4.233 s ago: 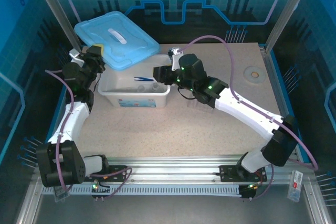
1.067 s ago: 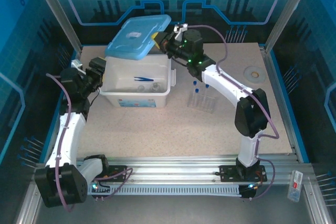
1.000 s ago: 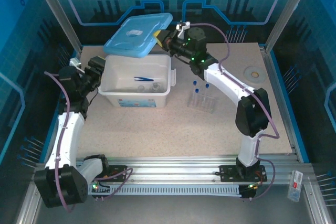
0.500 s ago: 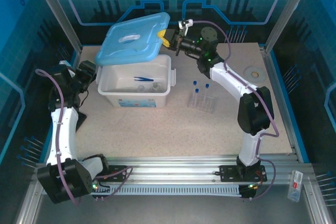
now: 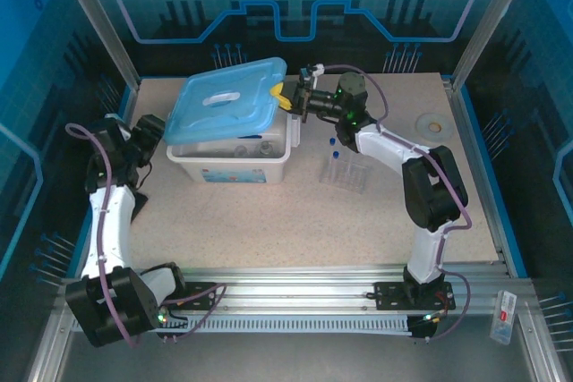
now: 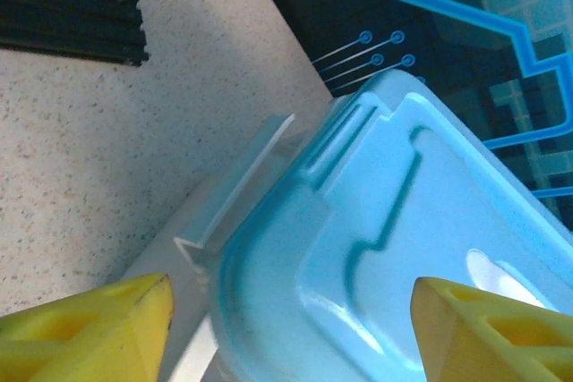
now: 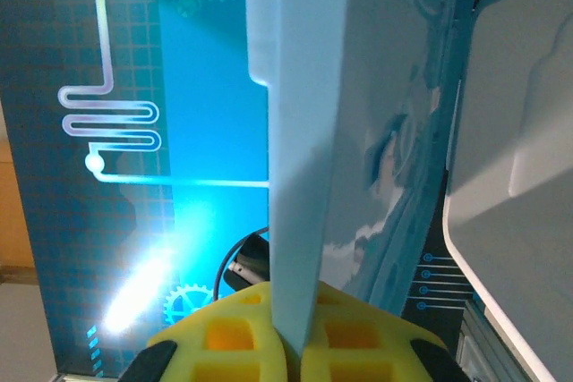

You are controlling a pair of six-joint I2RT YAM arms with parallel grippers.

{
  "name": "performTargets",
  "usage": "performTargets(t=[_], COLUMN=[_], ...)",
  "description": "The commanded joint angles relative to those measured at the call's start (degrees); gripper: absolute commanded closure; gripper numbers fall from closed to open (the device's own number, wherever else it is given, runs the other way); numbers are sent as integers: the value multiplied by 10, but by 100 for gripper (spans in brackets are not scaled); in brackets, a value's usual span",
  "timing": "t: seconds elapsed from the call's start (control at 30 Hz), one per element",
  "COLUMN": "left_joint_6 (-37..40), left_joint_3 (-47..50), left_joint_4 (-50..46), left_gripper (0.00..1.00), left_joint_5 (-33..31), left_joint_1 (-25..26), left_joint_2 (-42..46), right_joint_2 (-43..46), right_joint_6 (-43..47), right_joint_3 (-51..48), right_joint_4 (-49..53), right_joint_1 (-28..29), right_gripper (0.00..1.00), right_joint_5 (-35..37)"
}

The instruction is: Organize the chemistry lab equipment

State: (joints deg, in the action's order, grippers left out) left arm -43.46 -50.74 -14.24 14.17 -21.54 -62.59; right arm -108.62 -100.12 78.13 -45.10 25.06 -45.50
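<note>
Right tool (image 5: 285, 96) is pinched narrow on the right edge of the blue lid (image 5: 224, 105); in the right wrist view the edge runs straight up from between the yellow pads. Left tool (image 6: 291, 315) is wide and holding nothing, with the lid's left corner sitting between its fingers untouched.

The lid lies to the left of the right tool, its long axis along the white bin (image 5: 235, 167). Its right end rides higher than its left. The left arm is nearer the free end, so I'd say seating turns on dropping the right end square to the rim.

Versus half a second ago, the lid was up and tilted with the tweezers visible inside. It now covers most of the bin and hides only some of its contents. The tube rack (image 5: 345, 176) with its blue-capped tubes (image 5: 335, 153) stands on the surface just right of the bin, as before.
</note>
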Motion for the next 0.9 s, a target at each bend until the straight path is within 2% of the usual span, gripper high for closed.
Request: performTargets(t=[0.0, 0.23, 0.87], left_joint_6=[12, 18, 18], left_joint_3=[13, 18, 40], left_joint_4=[11, 4, -4], left_gripper=[29, 29, 29], left_joint_5=[2, 1, -39], left_joint_1=[-4, -1, 53], left_joint_2=[-15, -35, -53], right_joint_2=[32, 38, 59], right_joint_6=[-7, -9, -17], right_joint_3=[-11, -25, -74], right_joint_4=[-64, -71, -101], right_joint_1=[1, 1, -4], right_gripper=[98, 98, 97], right_joint_5=[-13, -25, -42])
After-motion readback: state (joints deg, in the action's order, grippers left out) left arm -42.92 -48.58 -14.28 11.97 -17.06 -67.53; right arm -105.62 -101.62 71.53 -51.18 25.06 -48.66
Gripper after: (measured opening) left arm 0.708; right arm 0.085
